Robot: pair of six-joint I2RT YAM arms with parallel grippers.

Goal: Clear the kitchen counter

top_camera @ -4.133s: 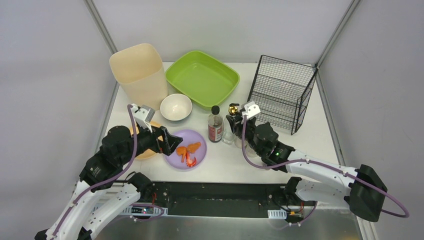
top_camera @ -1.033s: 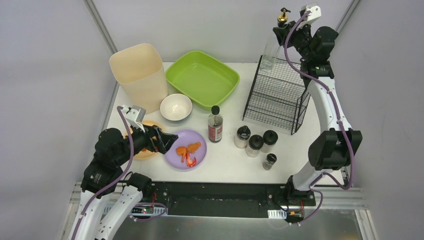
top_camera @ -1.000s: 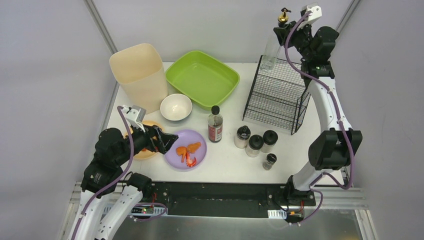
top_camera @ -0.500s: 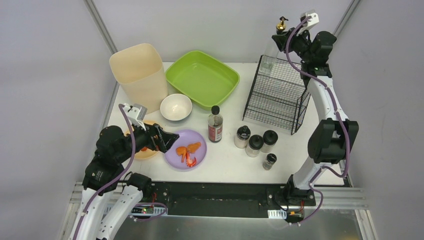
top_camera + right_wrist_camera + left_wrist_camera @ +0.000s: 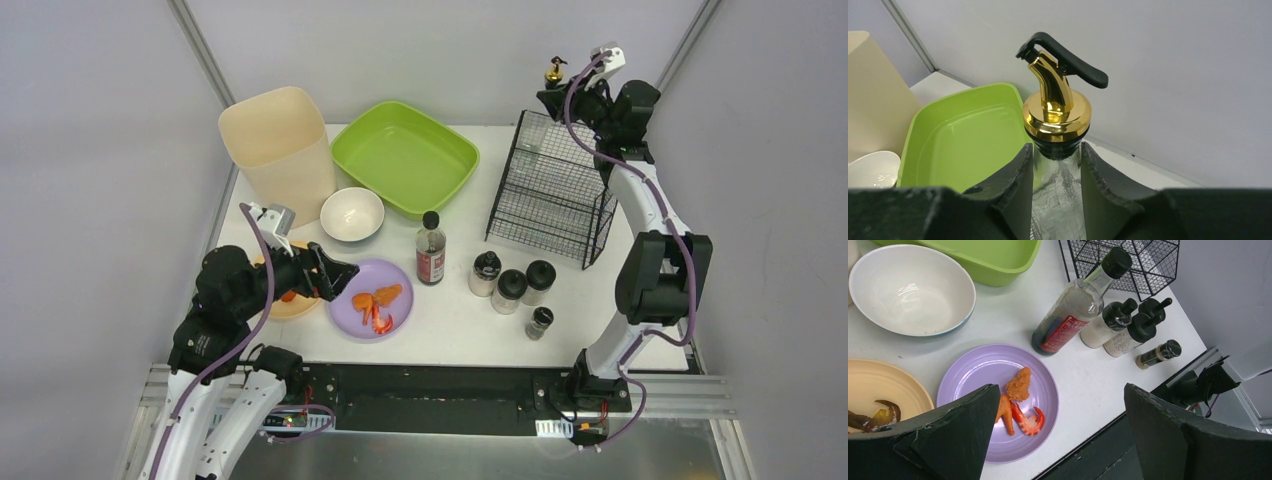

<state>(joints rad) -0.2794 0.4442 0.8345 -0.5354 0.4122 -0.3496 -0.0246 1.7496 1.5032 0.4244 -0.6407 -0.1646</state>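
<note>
Trouble near the front edge of the kitchen counter (image 5: 470,335) would come from the left gripper (image 5: 340,275). It hangs empty with its jaws spread wide over the left rim of the purple plate (image 5: 398,322), where a shrimp (image 5: 1026,421) and a fried piece (image 5: 1019,383) lie. If it comes down carelessly, one finger can press the rim and tip the plate, so the scraps slide onto the counter. The yellow plate (image 5: 883,385) just beside it at the left edge also carries leftovers and can be pushed too. Toward the middle, the dark sauce bottle (image 5: 431,250) and three shakers (image 5: 510,288) stand close together, with a small spice jar (image 5: 540,320) nearer the front edge. They are tall and narrow, so I judge that a passing arm would easily knock them over. At the far right corner the right gripper (image 5: 1056,150) is clamped on the neck of the glass oil bottle (image 5: 1055,112) with a gold pourer, and holds it high over the back of the wire rack (image 5: 555,190). The glass is smooth and the grip is only at the neck, so the bottle can slip or swing. If it is lowered a little off, its bottom can catch the top wire, and an early release would drop it, with risk of broken glass and spilled oil. Whether the bottle touches the rack, I cannot tell.
</note>
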